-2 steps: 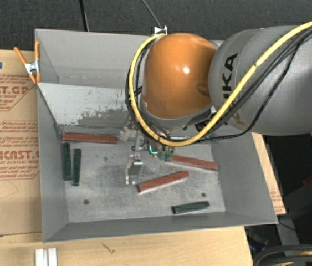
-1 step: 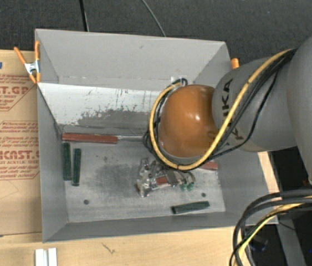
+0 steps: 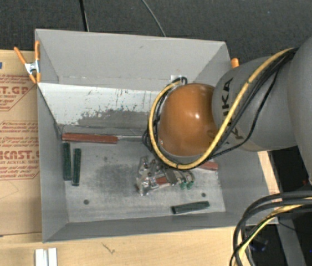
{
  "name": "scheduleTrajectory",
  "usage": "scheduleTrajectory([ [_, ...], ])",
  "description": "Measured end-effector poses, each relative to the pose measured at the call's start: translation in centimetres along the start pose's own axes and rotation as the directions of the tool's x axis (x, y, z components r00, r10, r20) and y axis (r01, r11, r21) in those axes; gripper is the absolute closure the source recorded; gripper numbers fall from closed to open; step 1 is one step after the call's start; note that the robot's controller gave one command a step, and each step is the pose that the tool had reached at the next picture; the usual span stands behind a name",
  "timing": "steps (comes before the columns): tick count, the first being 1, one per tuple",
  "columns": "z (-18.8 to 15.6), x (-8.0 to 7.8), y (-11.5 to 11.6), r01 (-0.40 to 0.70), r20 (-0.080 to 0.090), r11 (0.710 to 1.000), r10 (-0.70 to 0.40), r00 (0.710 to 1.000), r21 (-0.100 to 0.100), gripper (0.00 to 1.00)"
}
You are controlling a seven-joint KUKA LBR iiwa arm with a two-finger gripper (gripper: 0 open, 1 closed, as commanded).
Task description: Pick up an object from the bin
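Working the approach step, by the look of it. Holding gripper (image 3: 151, 180) low over middle of bin (image 3: 117, 60) floor; unable to tell whether open or closed. Noting small green piece (image 3: 188, 185) just right of it, dark green stick (image 3: 190, 207) near-right. Next move probably needing centring over one, then closing.

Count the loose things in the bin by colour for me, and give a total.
Dark green bars: 3 (two side by side at the left, one by the front wall)
Reddish-brown bars: 2 (one along the back slope, one partly hidden at the right)
Total: 5
A small green bit by the hand is too unclear to count.
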State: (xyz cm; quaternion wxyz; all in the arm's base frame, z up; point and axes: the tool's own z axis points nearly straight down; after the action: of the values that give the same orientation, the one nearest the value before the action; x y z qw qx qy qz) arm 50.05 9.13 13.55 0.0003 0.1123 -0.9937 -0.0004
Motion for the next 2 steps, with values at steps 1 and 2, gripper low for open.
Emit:
scheduleTrajectory([
  [1, -4.5, 0.0, -0.2, 0.036, -0.003, 0.999, -0.036, 0.999, 0.000, 1.00],
  [2, -7.3, -0.3, 0.2, 0.012, 0.002, 1.000, -0.012, 1.000, 0.000, 0.00],
])
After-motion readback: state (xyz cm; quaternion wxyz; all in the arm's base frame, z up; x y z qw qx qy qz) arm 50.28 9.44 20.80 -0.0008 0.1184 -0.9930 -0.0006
